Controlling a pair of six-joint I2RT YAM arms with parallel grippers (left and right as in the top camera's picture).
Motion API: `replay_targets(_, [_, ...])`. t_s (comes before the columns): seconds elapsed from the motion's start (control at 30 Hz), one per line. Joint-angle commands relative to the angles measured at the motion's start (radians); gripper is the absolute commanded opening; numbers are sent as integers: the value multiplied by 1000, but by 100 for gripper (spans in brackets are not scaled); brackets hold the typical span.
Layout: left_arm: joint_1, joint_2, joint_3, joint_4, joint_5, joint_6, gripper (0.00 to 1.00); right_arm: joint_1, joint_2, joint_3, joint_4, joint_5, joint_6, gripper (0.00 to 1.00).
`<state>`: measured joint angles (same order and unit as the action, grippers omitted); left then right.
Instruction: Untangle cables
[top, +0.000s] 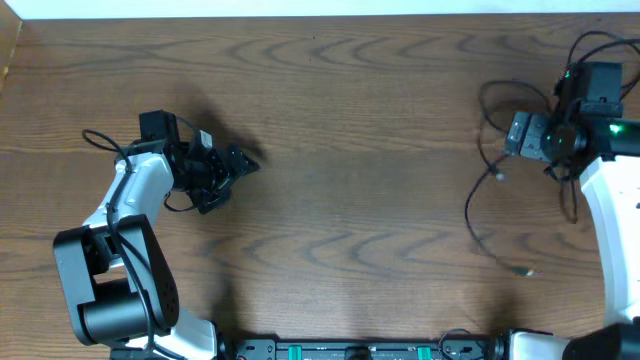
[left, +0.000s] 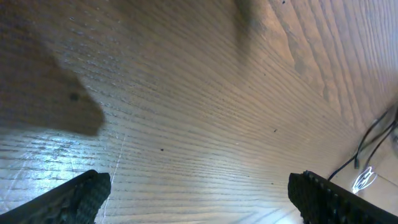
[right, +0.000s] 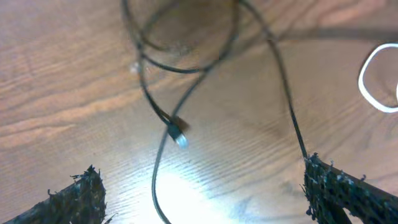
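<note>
Thin black cables (top: 478, 215) lie in loose loops on the wood at the right, one small plug end (top: 524, 270) near the front. The right wrist view shows a black cable loop (right: 186, 65), a plug (right: 177, 134) and part of a white cable (right: 367, 84) at its right edge. My right gripper (right: 208, 196) hangs open over them. One black strand (right: 155, 186) runs on the table between its fingers, ungripped. In the overhead view my right gripper (top: 510, 135) sits beside the loops. My left gripper (left: 199, 199) is open over bare wood, far left (top: 235, 165).
The wooden table (top: 350, 120) stretches between the two arms. Thicker black arm cables (top: 590, 45) curl above the right wrist. In the left wrist view, thin black cables (left: 373, 140) and a white one (left: 364, 179) show at the far right edge.
</note>
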<state>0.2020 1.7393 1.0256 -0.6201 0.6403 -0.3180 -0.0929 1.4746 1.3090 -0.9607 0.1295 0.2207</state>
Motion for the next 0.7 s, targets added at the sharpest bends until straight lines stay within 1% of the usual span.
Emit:
replay_targets(0.0, [5, 4, 5, 1, -10, -2, 98, 3, 68, -47, -10, -62, 28, 99])
replay_targets(0.07, [5, 4, 5, 1, -10, -2, 98, 3, 115, -54, -27, -124, 14, 99])
replay_targets(0.1, [5, 4, 5, 1, -10, -2, 98, 3, 170, -54, -50, -144, 15, 99])
replay_targets(0.27, [5, 4, 5, 1, -10, -2, 98, 3, 299, -54, -153, -163, 17, 99])
replay_targets(0.43, [5, 4, 5, 1, -10, -2, 98, 3, 326, -54, -299, -184, 18, 99])
replay_targets(0.5, [5, 4, 5, 1, -10, -2, 98, 3, 319, -54, -334, -251, 18, 99])
replay_targets(0.53, [5, 4, 5, 1, -10, -2, 98, 3, 317, -54, -366, -349, 18, 99])
replay_targets(0.67, [5, 4, 5, 1, -10, -2, 98, 3, 317, -55, -429, -546, 18, 99])
